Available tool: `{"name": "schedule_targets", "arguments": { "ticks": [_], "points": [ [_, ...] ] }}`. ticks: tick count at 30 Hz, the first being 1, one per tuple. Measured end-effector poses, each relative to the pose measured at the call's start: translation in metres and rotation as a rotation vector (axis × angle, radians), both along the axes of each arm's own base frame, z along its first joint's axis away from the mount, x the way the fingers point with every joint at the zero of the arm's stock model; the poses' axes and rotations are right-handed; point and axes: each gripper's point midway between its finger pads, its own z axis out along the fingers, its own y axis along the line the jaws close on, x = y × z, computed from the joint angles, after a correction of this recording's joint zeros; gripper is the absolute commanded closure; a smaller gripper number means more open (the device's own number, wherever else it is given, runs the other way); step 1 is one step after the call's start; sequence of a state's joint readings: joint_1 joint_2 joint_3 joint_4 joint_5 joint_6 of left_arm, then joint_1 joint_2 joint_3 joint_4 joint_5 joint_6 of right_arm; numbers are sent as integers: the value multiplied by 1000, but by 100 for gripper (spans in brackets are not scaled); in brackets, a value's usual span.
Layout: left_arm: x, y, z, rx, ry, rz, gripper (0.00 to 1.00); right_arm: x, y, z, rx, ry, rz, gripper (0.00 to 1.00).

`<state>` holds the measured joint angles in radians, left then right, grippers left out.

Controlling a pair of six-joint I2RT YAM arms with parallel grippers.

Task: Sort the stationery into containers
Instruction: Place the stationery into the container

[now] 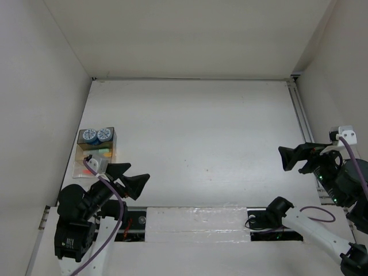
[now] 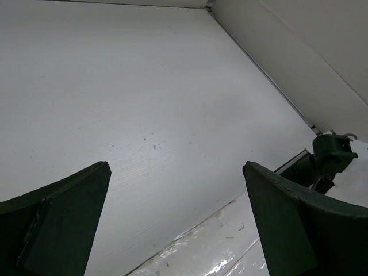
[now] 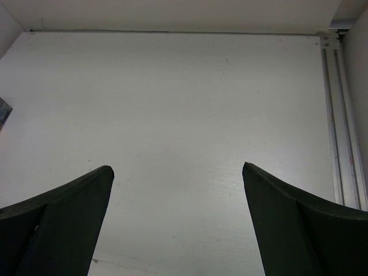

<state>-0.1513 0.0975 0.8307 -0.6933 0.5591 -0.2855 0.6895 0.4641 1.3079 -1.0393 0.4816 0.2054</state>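
The small tan tray (image 1: 79, 167) with clear sides sits at the left side of the table. Two round blue-and-white cylinders (image 1: 96, 135) stand in its far compartment. An orange highlighter (image 1: 91, 154) and a green one (image 1: 105, 153) lie in the compartments behind my left wrist, which partly hides them; no pens show. My left gripper (image 1: 140, 172) is open and empty, just right of the tray's near end, over bare table in its wrist view (image 2: 176, 167). My right gripper (image 1: 282, 158) is open and empty at the right side, also over bare table (image 3: 177, 167).
White walls close in the table at the left, back and right. A metal rail (image 1: 299, 109) runs along the right edge and shows in the right wrist view (image 3: 339, 132). A glossy taped strip (image 1: 195, 218) lies along the near edge. A white camera sits on my right wrist.
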Motion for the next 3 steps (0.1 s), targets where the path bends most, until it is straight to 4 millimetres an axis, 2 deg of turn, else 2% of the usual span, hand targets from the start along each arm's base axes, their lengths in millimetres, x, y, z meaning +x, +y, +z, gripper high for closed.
{"name": "schedule_targets", "arguments": {
  "ticks": [3],
  "points": [
    [0, 0, 0, 0, 0, 0, 0, 0, 0, 0, 0, 0, 0, 0]
  ]
}}
